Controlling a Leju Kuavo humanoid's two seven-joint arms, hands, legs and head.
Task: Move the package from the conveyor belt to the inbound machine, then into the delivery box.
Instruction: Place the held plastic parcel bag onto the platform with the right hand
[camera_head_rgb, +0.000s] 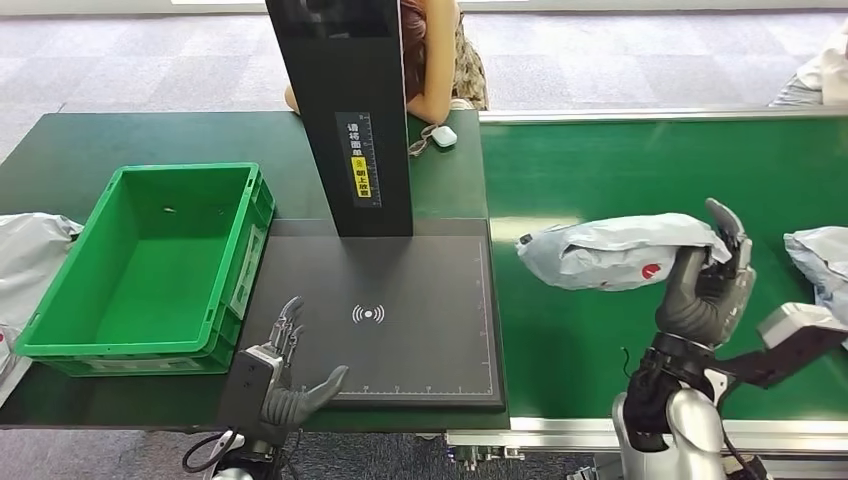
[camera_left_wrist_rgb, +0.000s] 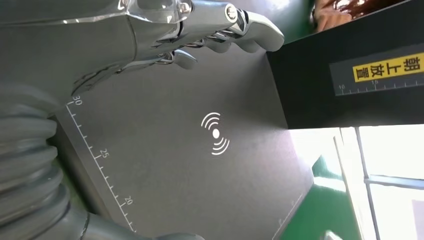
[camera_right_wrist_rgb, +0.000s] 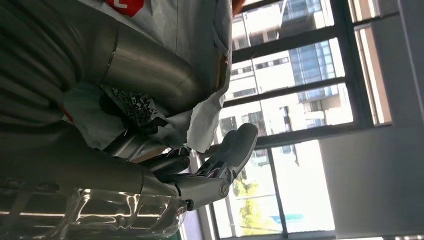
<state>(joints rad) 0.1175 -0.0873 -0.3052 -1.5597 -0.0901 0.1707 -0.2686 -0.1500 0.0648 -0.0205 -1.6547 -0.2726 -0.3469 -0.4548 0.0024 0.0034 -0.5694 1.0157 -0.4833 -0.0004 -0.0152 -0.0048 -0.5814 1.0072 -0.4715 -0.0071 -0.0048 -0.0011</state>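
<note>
Nearest in the head view, the left hand (camera_head_rgb: 285, 375) is kept released at the inbound machine (camera_head_rgb: 400, 300), leaving it clear, while the package (camera_head_rgb: 615, 250) is grasped by the right hand (camera_head_rgb: 710, 285) above the conveyor belt (camera_head_rgb: 600, 160), ready for carrying left. From the left wrist, spread fingers (camera_left_wrist_rgb: 225, 30) are seen over the pad. From the right wrist, fingers (camera_right_wrist_rgb: 235, 150) are wrapped around the bag.

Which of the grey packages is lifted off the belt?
The grey package with a red mark, gripped by the right hand. The package at the right edge lies on the conveyor belt.

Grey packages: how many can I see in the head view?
3. One package is held by the right hand above the conveyor belt; one lies at the belt's right edge; one sits left of the green box, partly cut off.
</note>
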